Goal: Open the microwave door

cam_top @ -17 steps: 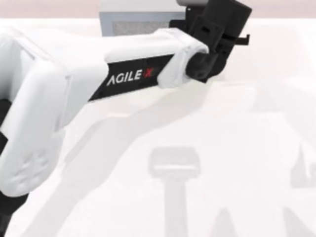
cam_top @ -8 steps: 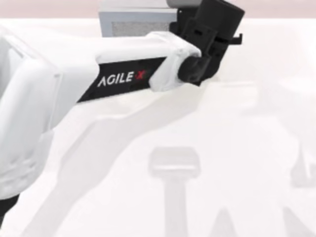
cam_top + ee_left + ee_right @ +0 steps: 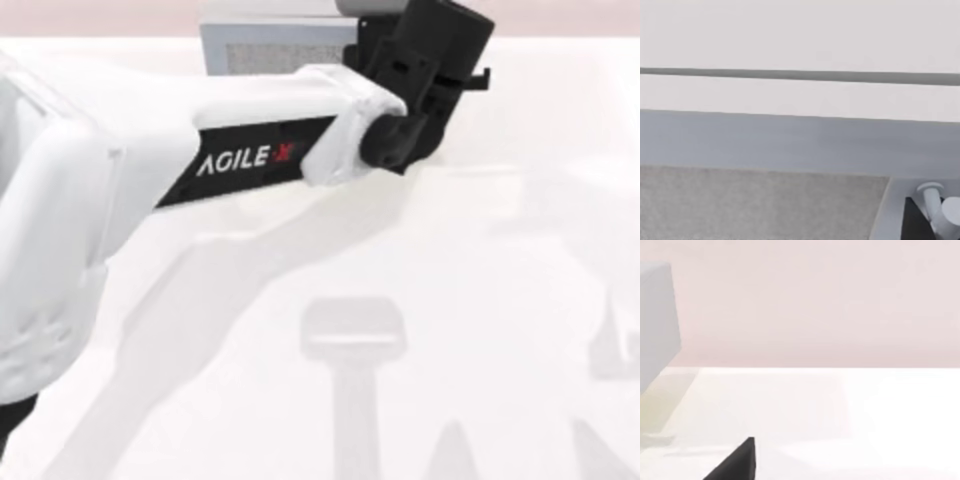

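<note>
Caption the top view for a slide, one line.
Left arm reaches across the table, its gripper at the right end of the microwave door.

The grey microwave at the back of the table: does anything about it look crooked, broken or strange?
Nothing stands out. The small light-grey boxy microwave sits square at the table's far edge, its mesh-windowed grey door flat against the front. The left gripper is up against its handle side; the light-grey door handle looks intact.

White table [image 3: 480, 300]; pale pink wall [image 3: 815, 305] behind.
</note>
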